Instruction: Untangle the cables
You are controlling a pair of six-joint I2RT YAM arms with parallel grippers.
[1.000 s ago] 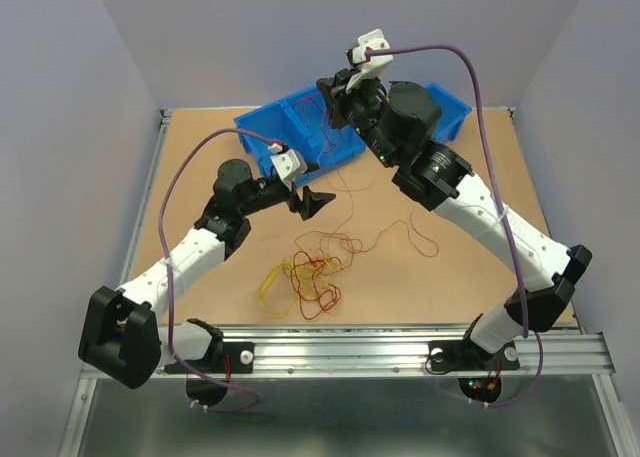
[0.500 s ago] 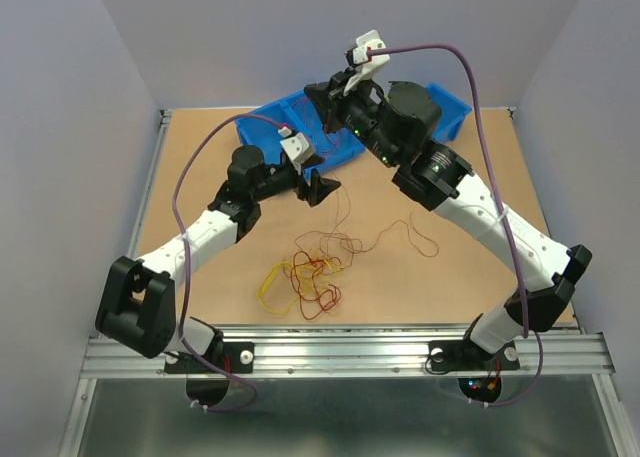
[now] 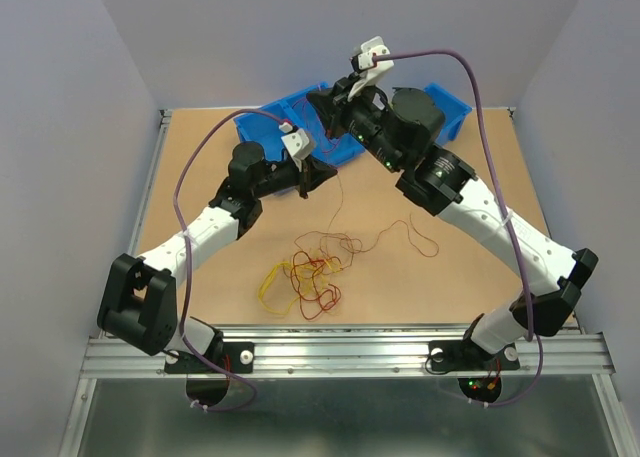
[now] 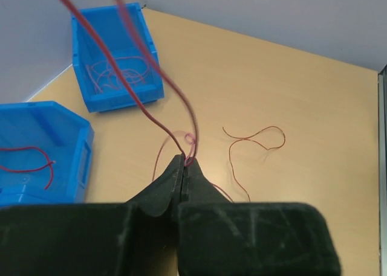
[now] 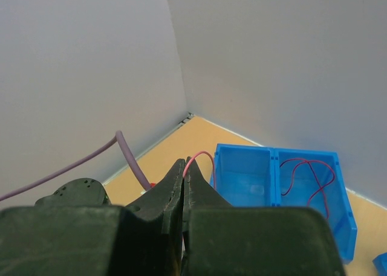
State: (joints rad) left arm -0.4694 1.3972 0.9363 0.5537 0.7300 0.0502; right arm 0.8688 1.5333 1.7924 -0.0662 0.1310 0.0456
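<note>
Top external: tangle point(image 3: 305, 277) of red, yellow and orange strands lay on the bench point(image 3: 400, 287) near its near edge, about mid-width. A loose strand point(image 3: 422, 239) lay apart to the tangle's right. Two blue bins point(image 3: 265, 132) stood along the far edge. One red cable point(image 3: 336, 199) rose from the tangle to the left gripper point(image 3: 325, 172), held above mid-bench. The right gripper point(image 3: 322, 102) was raised higher, over the bins.

Left wrist: left gripper point(image 4: 184, 167) was pinched closed on the red cable point(image 4: 148, 116), which ran in two slack curves up and out of the top of the view. Red strands point(image 4: 118, 70) lay in the far bin point(image 4: 124, 98), and one more in the near bin point(image 4: 60, 167). The loose strand point(image 4: 254, 140) lay on bare bench.

Right wrist: right gripper point(image 5: 184, 167) was clamped closed, with the red cable point(image 5: 202, 155) curling out at its tips. A bin point(image 5: 242, 185) below held one red strand point(image 5: 308, 179) in its right compartment.

Step, as I judge it: one red cable was being drawn out of the tangle, gripped at two points. The next move probably calls for lifting or spreading the arms until its tail slips free, then dropping it in a bin. The risk is that the whole tangle comes up with it.

No brand, label or writing was readable.
</note>
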